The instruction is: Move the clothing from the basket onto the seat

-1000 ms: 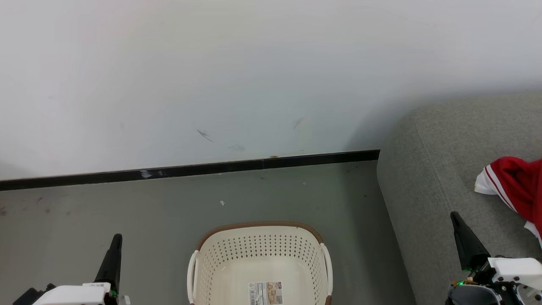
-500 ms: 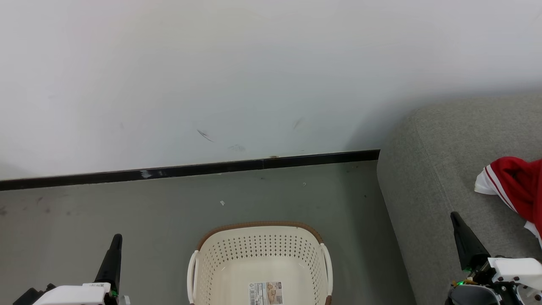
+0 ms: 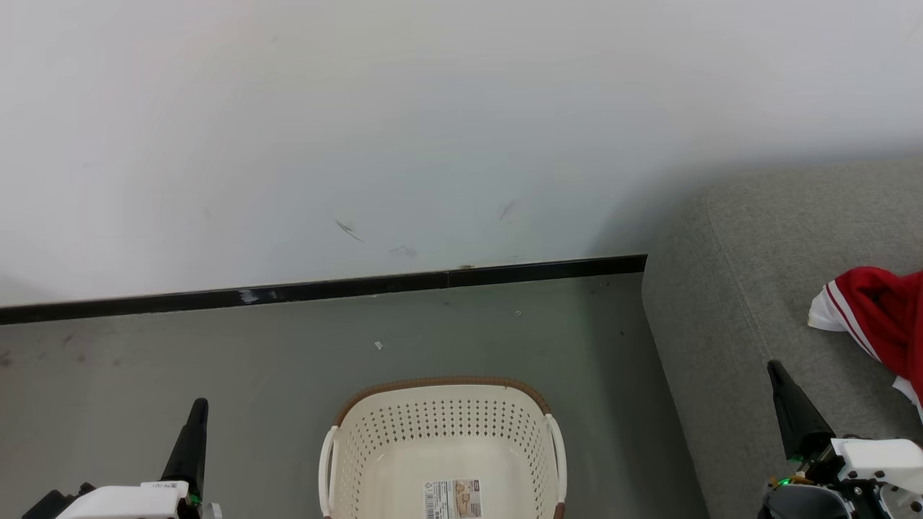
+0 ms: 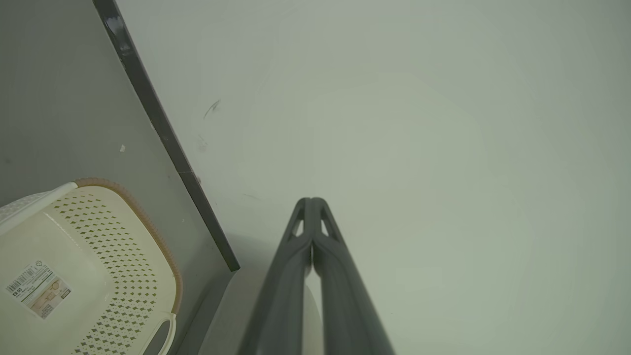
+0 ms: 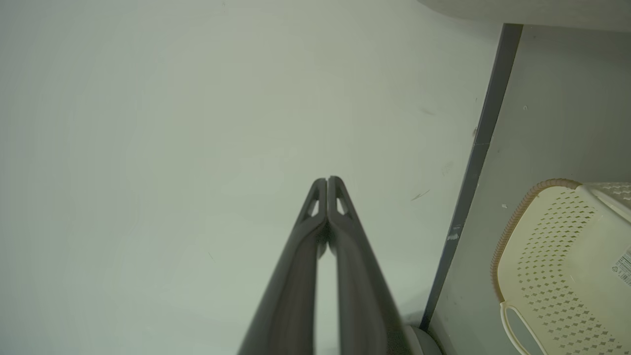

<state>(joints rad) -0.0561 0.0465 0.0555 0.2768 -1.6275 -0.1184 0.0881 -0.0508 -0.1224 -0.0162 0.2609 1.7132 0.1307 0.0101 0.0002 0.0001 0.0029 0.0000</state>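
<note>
clothing (image 3: 883,317): red with white trim, lying on the grey seat (image 3: 735,303), well apart from the basket (image 3: 440,422).
basket: on the floor (image 3: 288,346), label (image 3: 453,499) showing on its bottom.
left gripper (image 4: 311,202): jaws pressed together, holding nothing.
right gripper (image 5: 327,181): jaws pressed together, holding nothing, above the seat near the clothing.

The left fingers (image 4: 281,296) and right fingers (image 5: 291,286) are showing as 2 long dark grey blades each, tapering to points, with a triangular cut-out near every tip. White wrist housings (image 3: 876,455) are sitting behind them, and green lights (image 3: 782,481) are glowing there.
</note>
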